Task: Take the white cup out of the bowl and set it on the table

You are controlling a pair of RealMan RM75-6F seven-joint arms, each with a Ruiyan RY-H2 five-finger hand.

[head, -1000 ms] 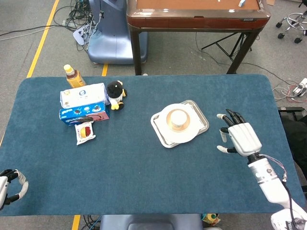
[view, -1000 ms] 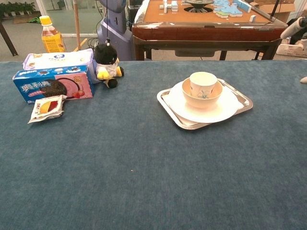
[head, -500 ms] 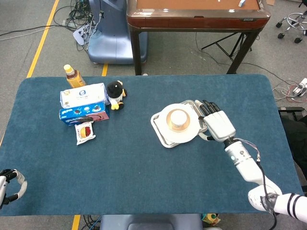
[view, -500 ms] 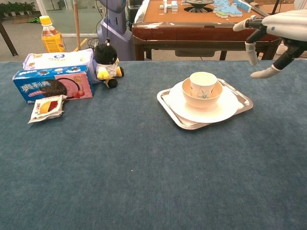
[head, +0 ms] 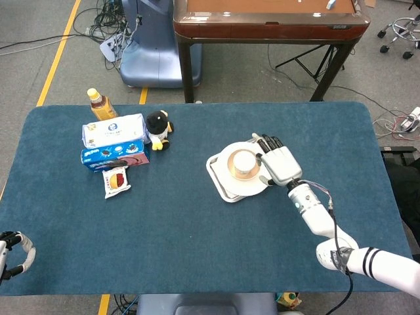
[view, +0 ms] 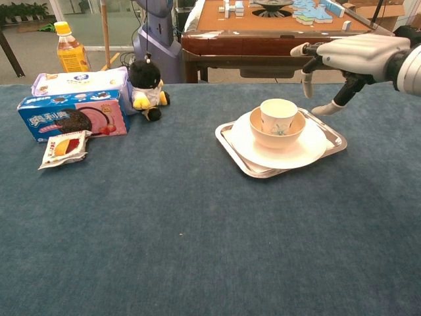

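Right hand [view: 348, 56] hovers palm-down just right of the bowl [view: 277, 133], fingers spread and empty; white cup [view: 278, 116] stands upright inside it, mouth up.

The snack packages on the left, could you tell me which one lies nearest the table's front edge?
The small red-and-yellow packet, lying alone in front of the two stacked boxes.

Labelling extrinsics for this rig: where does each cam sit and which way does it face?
Head view: high up, looking steeply down on the blue table; shows right hand with its forearm, plus left hand at the bottom-left edge.
Chest view: low at the table's near edge, looking obliquely down across it; shows only the right hand.
Shared: right hand, white cup in the bowl, tray, snacks.
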